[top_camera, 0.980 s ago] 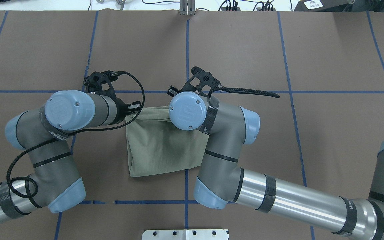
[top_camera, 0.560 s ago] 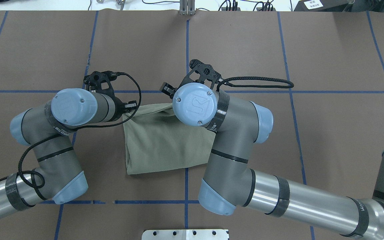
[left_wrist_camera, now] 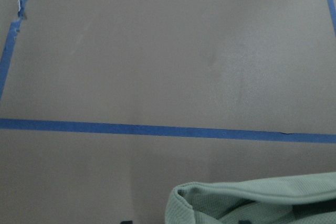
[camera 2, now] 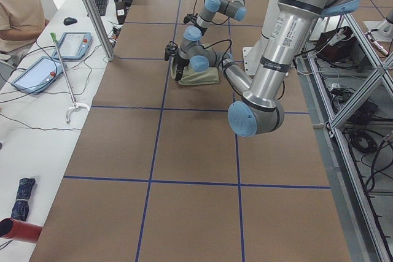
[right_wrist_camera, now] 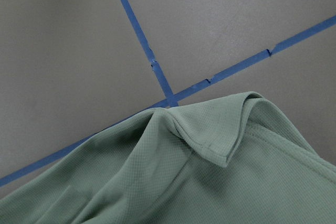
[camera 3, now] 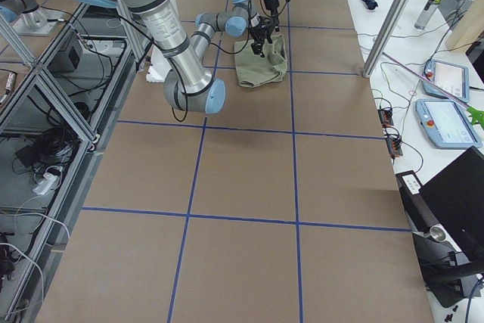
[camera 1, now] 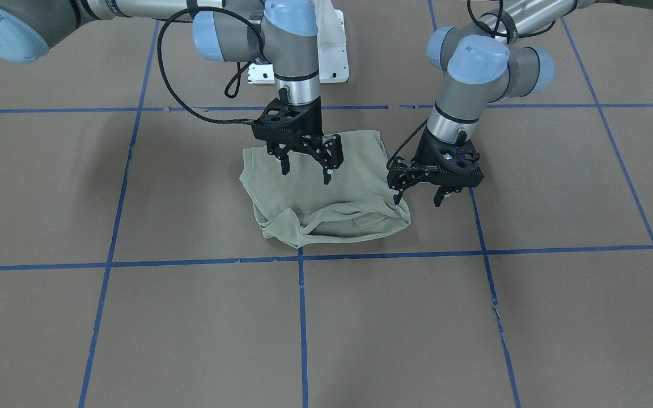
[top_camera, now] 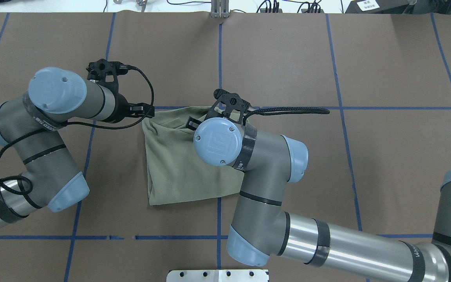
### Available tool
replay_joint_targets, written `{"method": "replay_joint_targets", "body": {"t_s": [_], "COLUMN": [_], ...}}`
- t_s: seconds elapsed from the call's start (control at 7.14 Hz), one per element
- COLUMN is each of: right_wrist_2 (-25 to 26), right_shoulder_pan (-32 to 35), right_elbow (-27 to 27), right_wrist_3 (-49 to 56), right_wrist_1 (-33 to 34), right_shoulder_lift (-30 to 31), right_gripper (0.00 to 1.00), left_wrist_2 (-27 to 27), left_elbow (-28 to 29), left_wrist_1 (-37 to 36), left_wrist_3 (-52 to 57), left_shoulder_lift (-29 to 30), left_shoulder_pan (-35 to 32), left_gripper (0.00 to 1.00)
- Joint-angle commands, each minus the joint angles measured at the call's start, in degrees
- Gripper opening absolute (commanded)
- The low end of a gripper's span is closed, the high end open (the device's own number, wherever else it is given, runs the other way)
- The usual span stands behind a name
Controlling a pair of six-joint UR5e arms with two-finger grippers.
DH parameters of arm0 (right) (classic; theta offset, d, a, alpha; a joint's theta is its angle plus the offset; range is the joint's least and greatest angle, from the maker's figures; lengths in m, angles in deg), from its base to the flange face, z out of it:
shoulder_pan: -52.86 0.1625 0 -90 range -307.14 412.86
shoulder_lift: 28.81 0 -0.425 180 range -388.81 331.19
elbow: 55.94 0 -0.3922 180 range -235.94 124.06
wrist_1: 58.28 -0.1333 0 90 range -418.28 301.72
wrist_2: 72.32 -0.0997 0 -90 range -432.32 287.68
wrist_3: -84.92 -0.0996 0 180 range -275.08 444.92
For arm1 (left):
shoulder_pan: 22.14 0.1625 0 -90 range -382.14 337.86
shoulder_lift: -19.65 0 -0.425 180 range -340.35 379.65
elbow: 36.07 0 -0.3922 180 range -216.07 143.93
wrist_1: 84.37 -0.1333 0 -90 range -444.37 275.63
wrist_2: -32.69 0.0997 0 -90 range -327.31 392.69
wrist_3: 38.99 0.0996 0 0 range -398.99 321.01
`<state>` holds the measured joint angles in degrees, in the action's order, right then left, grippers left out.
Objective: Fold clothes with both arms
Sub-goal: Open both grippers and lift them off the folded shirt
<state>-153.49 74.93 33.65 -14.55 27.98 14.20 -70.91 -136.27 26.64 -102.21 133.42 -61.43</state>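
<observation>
The shirt (camera 1: 360, 164) lies folded on the table (camera 1: 134, 317); our right gripper (camera 1: 306, 175) hangs open over it, our left gripper (camera 1: 417, 199) open just beside its edge. We judge it light, limp, soft: pinch corners through all layers

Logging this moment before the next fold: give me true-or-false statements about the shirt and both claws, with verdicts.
1. The shirt lies on the table, gripped by neither claw. True.
2. The right claw is shut on the shirt. False: it is open, over the cloth.
3. The left claw is open. True.
4. The shirt is spread flat with both sleeves out. False: it is folded into a compact bundle.
5. The left claw is over the shirt's middle. False: it is at the shirt's side edge.
</observation>
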Motion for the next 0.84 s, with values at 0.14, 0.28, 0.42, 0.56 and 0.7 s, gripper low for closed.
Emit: {"method": "replay_joint_targets", "body": {"t_s": [0.14, 0.28, 0.42, 0.56, 0.7], "right_wrist_2": [2.50, 2.77, 2.86, 2.77, 2.77], "right_shoulder_pan": [0.16, 0.95, 2.26, 4.36, 7.69], "right_elbow": [-9.93, -12.57, -13.99, -16.00, -17.76], "right_wrist_3": [3.74, 5.06, 7.77, 10.67, 14.70], "right_wrist_1": [-0.30, -0.30, -0.30, -0.39, -0.65], "right_shoulder_lift": [-2.58, -2.58, -2.58, -2.58, -2.58], "right_gripper": [1.00, 1.00, 1.00, 1.00, 1.00], "left_wrist_2": [-0.99, -0.99, -0.99, -0.99, -0.99], "left_elbow": [-0.79, -0.79, -0.79, -0.79, -0.79], "left_wrist_1": [0.08, 0.08, 0.08, 0.00, 0.08], "left_wrist_3": [1.16, 0.99, 0.99, 0.99, 0.90], "left_shoulder_lift": [-0.39, -0.30, -0.39, -0.39, -0.39], "left_shoulder_pan": [-0.53, -0.53, -0.53, -0.53, -0.53], "left_gripper": [1.00, 1.00, 1.00, 1.00, 1.00]}}
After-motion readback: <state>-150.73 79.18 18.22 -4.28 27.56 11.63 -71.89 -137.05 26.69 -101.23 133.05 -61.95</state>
